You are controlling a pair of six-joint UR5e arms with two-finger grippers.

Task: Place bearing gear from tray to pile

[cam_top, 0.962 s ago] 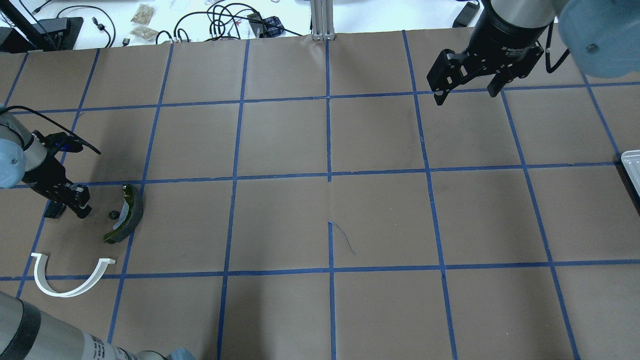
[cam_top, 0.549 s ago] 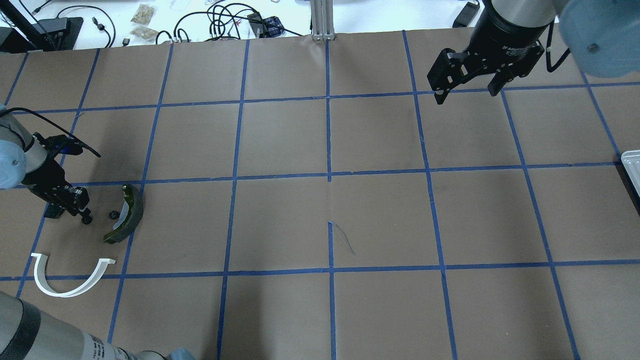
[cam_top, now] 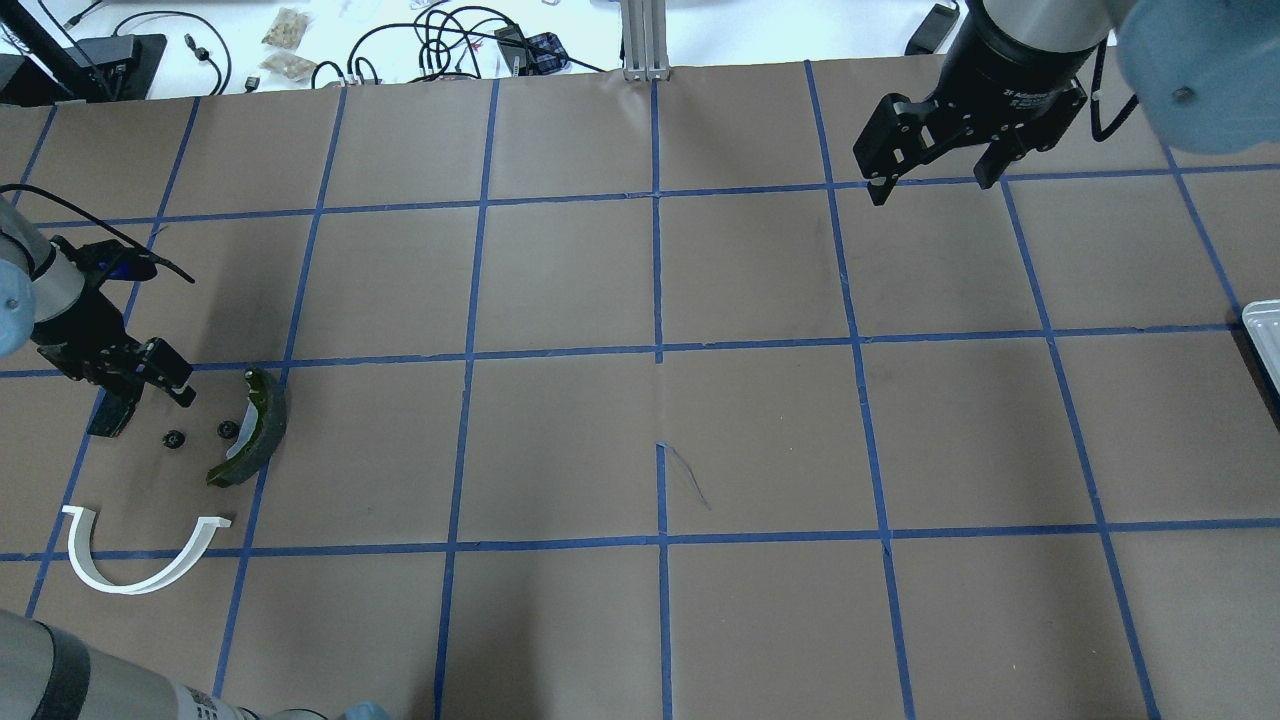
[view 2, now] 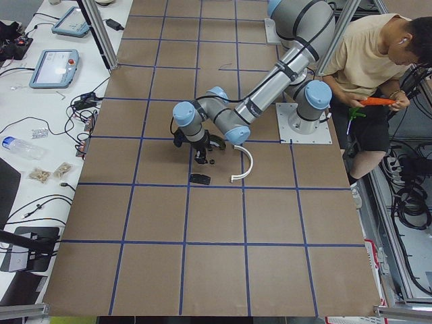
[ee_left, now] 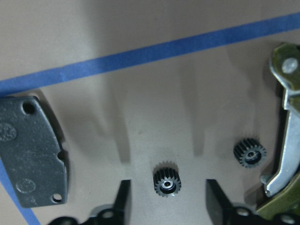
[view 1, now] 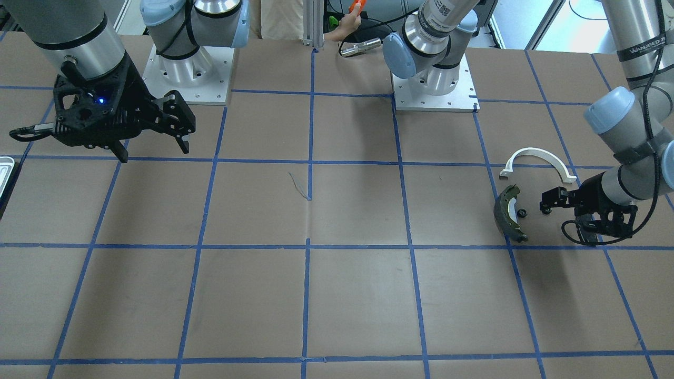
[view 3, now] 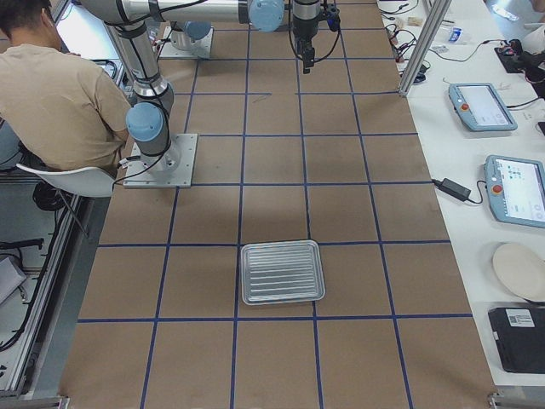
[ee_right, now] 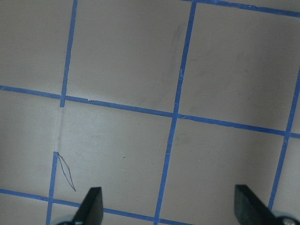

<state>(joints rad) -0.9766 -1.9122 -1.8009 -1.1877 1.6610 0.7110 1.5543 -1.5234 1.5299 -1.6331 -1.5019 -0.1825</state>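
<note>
My left gripper [cam_top: 160,392] is open and hovers just above the pile. In the left wrist view its fingers [ee_left: 123,200] stand on either side of a small black bearing gear [ee_left: 166,179] that lies free on the paper [cam_top: 174,438]. A second gear [ee_left: 250,152] lies beside the dark brake shoe with olive rim [cam_top: 255,425]. The flat pad [ee_left: 30,150] and the white arch [cam_top: 140,560] lie close by. My right gripper [cam_top: 935,180] is open and empty, high over the far right. The silver tray [view 3: 283,272] looks empty.
Only the tray's rim [cam_top: 1265,335] shows at the overhead view's right edge. Brown paper with a blue tape grid covers the table. A seated person [view 2: 374,64] is behind the robot bases. Cables and tablets lie on the side bench.
My left gripper has let go of the gear and drawn up and back from it. The gear now lies on the paper beside the other gear. The right arm has barely moved.
</note>
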